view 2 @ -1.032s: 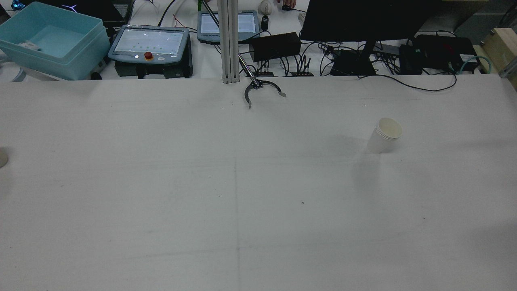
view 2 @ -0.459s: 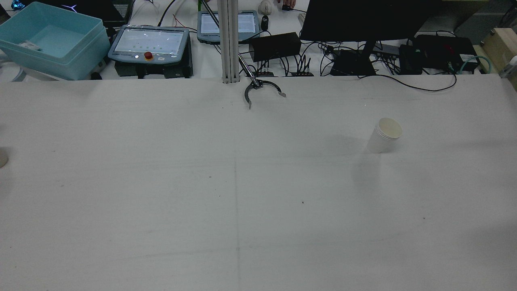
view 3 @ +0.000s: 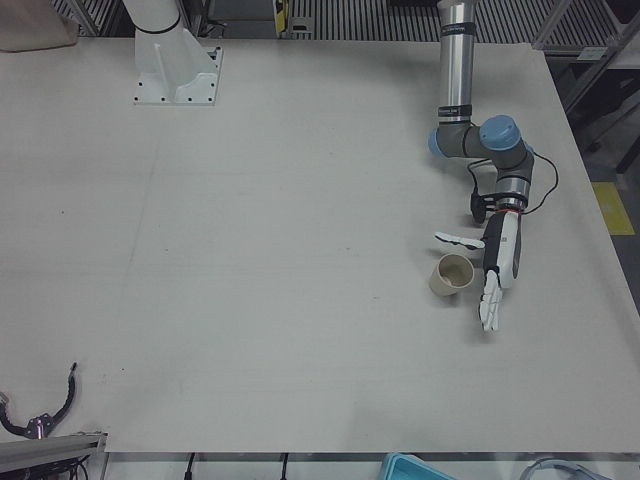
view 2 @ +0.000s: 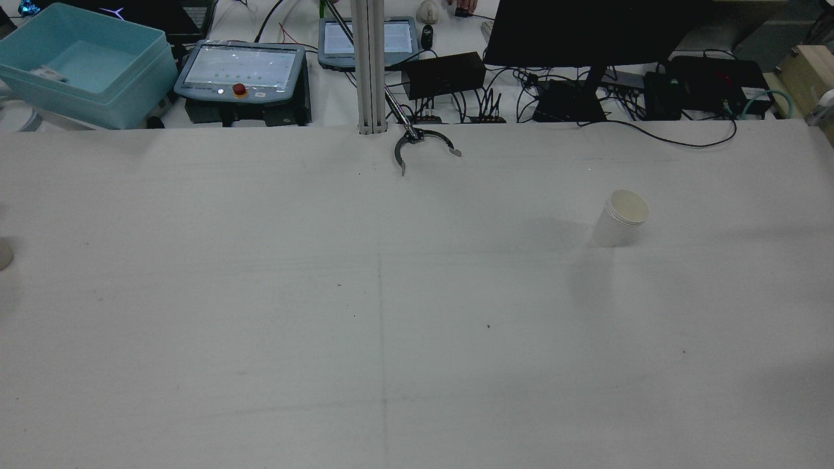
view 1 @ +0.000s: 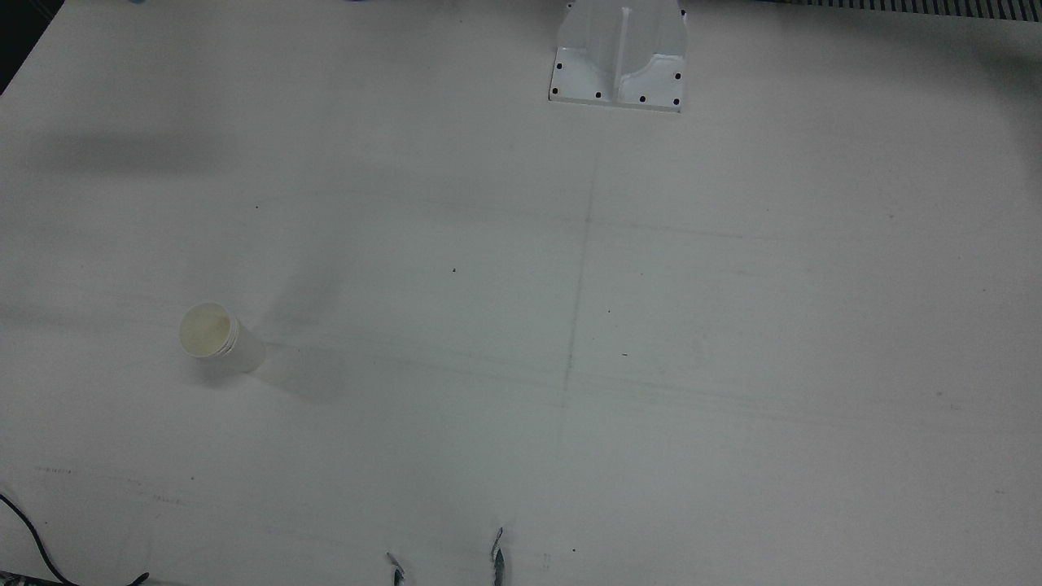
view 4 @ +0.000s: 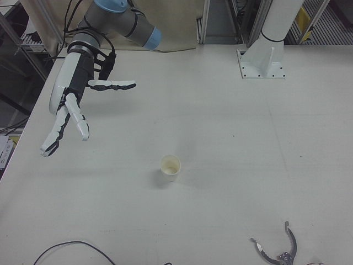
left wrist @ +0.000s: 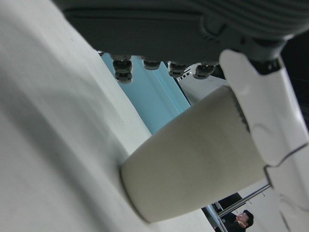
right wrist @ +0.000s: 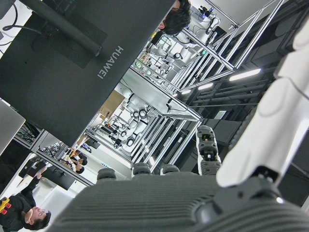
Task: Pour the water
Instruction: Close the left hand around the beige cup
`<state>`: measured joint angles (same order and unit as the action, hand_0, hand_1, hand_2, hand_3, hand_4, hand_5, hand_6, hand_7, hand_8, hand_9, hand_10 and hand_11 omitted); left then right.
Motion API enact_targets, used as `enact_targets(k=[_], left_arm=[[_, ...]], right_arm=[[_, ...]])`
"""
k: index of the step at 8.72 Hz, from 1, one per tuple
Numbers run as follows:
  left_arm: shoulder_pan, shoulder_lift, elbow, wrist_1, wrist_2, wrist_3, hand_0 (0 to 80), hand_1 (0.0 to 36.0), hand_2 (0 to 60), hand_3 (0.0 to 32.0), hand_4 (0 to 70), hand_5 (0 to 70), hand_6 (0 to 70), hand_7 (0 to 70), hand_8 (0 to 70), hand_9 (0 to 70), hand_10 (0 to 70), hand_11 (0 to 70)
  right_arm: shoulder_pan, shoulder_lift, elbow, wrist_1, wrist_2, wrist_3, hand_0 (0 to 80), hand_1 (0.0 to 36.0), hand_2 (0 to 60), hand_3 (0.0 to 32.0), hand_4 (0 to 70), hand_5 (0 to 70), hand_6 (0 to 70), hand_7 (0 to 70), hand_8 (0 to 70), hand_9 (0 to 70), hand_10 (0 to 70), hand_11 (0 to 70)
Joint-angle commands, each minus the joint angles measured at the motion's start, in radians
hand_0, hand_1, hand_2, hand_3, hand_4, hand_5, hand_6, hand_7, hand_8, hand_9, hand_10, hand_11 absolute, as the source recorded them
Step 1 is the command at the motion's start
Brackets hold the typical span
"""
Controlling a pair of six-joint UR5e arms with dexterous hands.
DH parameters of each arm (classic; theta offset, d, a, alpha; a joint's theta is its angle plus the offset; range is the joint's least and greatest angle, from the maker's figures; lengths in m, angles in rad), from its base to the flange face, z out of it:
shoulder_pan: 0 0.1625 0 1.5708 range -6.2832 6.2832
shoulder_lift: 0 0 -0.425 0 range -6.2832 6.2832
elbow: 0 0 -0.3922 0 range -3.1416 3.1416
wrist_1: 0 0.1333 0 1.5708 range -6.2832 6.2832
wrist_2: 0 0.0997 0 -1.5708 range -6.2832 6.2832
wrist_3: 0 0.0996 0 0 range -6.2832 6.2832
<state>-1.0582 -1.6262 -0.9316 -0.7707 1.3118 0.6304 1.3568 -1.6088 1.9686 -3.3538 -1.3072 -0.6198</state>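
Note:
Two white paper cups stand upright on the table. One cup [view 3: 452, 275] is on my left side, seen close in the left hand view [left wrist: 193, 159] and only as a sliver at the rear view's left edge [view 2: 3, 254]. My left hand [view 3: 493, 275] is open right beside it, its thumb reaching past the cup's far side and its fingers [left wrist: 265, 106] straight. The other cup [view 2: 620, 218] [view 1: 213, 334] [view 4: 170, 168] stands alone on my right half. My right hand [view 4: 69, 107] hangs open above the table's edge, well away from that cup.
A metal grabber tool [view 2: 420, 144] [view 4: 281, 251] lies at the operators' edge. Beyond it are a blue bin [view 2: 85, 62], teach pendants [view 2: 241, 71], a monitor [view 2: 586, 32] and cables. An arm pedestal [view 1: 619, 57] stands at the robot's edge.
A small white shape has appeared at the rear view's right edge. Both cups stand where they were.

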Motion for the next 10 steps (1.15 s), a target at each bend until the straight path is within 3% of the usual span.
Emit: enact_targets(k=[1, 4, 10], left_arm=[[0.001, -0.004, -0.016, -0.001, -0.003, -0.011, 50.2, 10.8, 0.0, 4.4, 7.4, 2.0, 0.0, 7.8, 0.0, 0.1, 4.5, 8.4], [0.001, -0.007, -0.013, 0.002, -0.002, 0.0, 49.8, 10.0, 0.0, 4.4, 7.5, 3.5, 0.0, 8.4, 0.0, 0.2, 4.6, 8.6], [0.009, -0.049, 0.0, 0.025, 0.0, 0.031, 49.9, 9.5, 0.0, 0.6, 10.0, 11.6, 0.0, 9.4, 0.0, 0.4, 5.0, 9.1]], right_arm=[[-0.005, 0.004, -0.001, -0.001, 0.002, 0.0, 48.1, 5.8, 0.0, 12.8, 6.3, 3.7, 0.0, 0.0, 1.3, 2.1, 0.0, 0.0], [-0.013, 0.007, -0.008, 0.0, 0.003, -0.001, 47.9, 5.5, 0.0, 12.4, 6.6, 3.6, 0.0, 0.0, 1.5, 2.5, 0.0, 0.0], [-0.024, 0.012, -0.017, 0.002, 0.013, -0.001, 47.6, 5.2, 0.0, 11.6, 7.2, 3.7, 0.0, 0.0, 1.6, 2.7, 0.0, 0.0]])
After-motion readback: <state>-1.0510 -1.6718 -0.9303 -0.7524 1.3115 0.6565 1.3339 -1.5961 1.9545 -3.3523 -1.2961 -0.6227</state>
